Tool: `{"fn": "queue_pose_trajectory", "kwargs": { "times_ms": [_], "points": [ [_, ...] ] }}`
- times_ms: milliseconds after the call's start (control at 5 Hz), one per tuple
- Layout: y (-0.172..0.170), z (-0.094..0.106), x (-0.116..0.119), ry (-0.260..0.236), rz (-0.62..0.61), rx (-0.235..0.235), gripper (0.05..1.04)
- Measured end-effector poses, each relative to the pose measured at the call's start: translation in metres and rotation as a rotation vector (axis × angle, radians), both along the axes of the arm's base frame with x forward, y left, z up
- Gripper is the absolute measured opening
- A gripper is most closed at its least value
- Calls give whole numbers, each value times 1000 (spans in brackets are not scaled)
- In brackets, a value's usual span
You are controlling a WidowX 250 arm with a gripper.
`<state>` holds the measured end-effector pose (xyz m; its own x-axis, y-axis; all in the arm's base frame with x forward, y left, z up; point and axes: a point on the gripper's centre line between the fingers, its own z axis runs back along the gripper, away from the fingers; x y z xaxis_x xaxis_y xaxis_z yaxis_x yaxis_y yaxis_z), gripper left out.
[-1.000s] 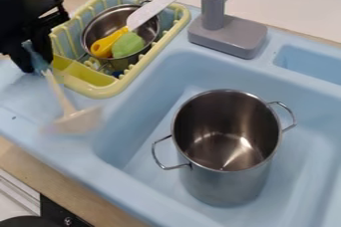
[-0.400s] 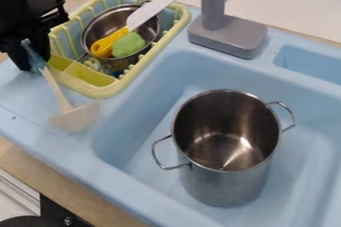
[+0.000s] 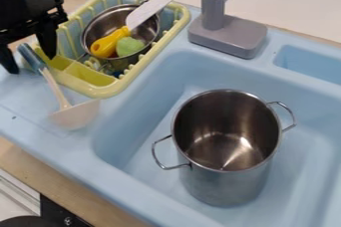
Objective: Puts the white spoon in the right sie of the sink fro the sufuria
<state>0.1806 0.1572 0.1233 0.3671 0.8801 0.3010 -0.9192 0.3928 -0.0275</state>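
Observation:
At the upper left, the gripper [image 3: 31, 64] stands open low over the ledge left of the basin, one finger on each side of the spoon's blue-grey handle. The white spoon [image 3: 75, 115], ladle-shaped, rests on that ledge with its bowl toward the viewer, beside the yellow dish rack's corner. A tall steel sufuria [image 3: 223, 183] with two wire handles stands upright inside the sink basin [image 3: 136, 144]. Only its bare inside wall and bottom are visible.
The yellow dish rack [image 3: 106, 91] holds a small metal pot [image 3: 123, 14], a knife [image 3: 152, 10] with a yellow handle and a green item [image 3: 129, 46]. A grey faucet [image 3: 230, 34] rises behind the basin.
My gripper has opened and let go of the spoon's handle, its fingers spreading apart. The spoon's bowl has swung slightly left and come to rest. The sufuria has stayed put.

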Motion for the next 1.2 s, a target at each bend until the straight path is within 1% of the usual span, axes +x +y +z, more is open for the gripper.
{"fn": "queue_pose_trajectory", "kwargs": {
  "times_ms": [200,400,600,800,1000,1200],
  "points": [
    [1,5,2,-2,0,-4,1003],
    [-4,7,3,-7,-12,-11,998],
    [-7,9,1,5,-10,-7,998],
    [-9,20,-1,12,-12,4,998],
    [-12,32,1,21,-29,-25,998],
    [-22,36,10,7,-80,-46,998]
  ]
}}
